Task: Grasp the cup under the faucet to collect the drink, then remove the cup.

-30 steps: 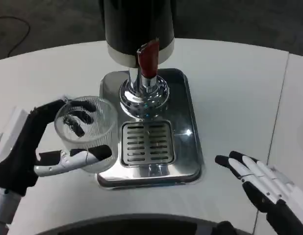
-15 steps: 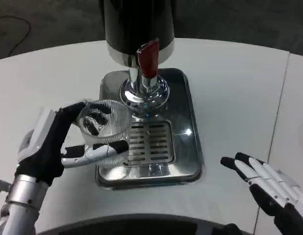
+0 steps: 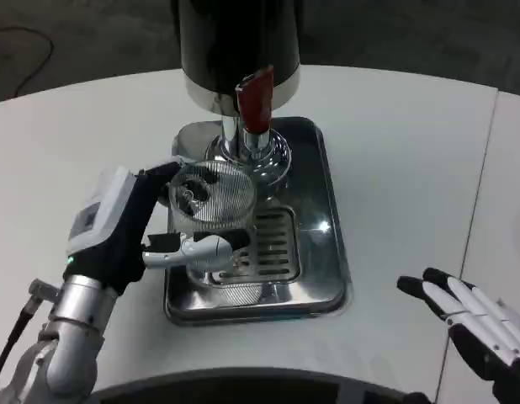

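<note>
Over the left part of the slotted grille on the shiny steel drip tray point(image 3: 327, 210), I have the clear ribbed plastic cup point(image 3: 211, 200) held in my left hand point(image 3: 151, 231), fingers wrapped round its wall from the left. The cup is upright, its mouth facing up toward the camera. It sits just left of and in front of the chrome faucet column point(image 3: 247, 151); the red tap lever point(image 3: 256, 99) hangs above, to the cup's upper right, under the black cylindrical dispenser body point(image 3: 235, 42). So from my hand the spout lies to the right and slightly away, and I judge a short shift that way is what's left before filling. My right hand point(image 3: 474, 324) hangs well apart above the white table point(image 3: 411, 135), fingers straight and spread, holding nothing; the left is plainly the nearer.
</note>
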You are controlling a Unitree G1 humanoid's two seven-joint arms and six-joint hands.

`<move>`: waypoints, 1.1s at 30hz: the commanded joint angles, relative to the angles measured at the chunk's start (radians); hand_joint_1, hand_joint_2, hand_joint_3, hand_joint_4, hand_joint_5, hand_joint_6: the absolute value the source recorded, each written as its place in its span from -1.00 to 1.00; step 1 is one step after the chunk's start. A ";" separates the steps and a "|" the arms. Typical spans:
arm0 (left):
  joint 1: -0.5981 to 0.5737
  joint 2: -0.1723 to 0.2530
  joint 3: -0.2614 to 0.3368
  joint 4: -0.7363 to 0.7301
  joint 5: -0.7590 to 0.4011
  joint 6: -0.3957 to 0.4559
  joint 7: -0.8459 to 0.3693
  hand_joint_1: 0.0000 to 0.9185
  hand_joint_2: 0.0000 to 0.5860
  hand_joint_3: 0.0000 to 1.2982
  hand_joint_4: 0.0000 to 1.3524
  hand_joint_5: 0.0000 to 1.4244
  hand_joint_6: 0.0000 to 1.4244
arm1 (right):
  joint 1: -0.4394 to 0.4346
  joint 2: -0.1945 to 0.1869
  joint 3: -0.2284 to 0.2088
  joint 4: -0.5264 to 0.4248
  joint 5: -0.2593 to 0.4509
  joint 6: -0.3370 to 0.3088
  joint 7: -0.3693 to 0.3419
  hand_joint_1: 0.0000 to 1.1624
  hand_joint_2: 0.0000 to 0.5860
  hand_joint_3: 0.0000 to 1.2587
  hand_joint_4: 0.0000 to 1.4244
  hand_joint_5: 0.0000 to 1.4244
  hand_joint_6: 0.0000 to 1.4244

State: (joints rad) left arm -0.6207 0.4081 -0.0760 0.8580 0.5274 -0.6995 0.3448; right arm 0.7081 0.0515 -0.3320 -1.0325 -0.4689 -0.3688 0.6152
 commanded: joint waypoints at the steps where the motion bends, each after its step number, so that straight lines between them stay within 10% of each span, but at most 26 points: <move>1: -0.051 -0.009 -0.036 0.040 0.015 -0.009 0.050 0.17 -0.87 0.04 0.10 0.20 -0.14 | 0.028 -0.010 -0.013 -0.015 0.025 -0.013 -0.018 -0.26 0.68 -0.87 -1.00 -1.00 -1.00; 33: -0.175 -0.038 -0.190 0.215 0.032 0.102 0.048 -0.05 -0.83 0.03 0.13 0.24 -0.16 | 0.023 -0.061 -0.027 -0.015 0.057 0.050 -0.047 -0.26 0.68 -0.85 -1.00 -1.00 -1.00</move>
State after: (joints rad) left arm -0.8171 0.3701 -0.2458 1.0510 0.5510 -0.6185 0.4256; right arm 0.7219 -0.0058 -0.3593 -1.0325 -0.4308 -0.3241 0.5848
